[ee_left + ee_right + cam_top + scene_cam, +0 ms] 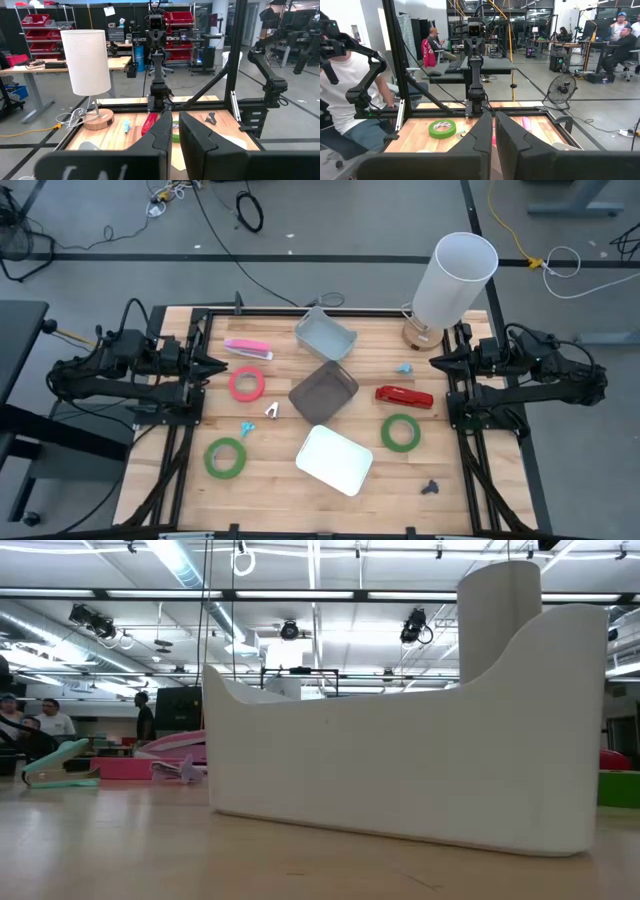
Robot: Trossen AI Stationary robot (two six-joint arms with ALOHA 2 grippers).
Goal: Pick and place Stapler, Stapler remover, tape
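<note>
both arms wait at the table's (170, 510) side edges, fingers nearly closed on nothing; tape (247, 384) lies between.

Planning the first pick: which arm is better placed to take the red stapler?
The right, probably. The red stapler lies on the table's right half, just in front of the right gripper, while the left gripper waits at the left edge, beyond the dark bin.
</note>
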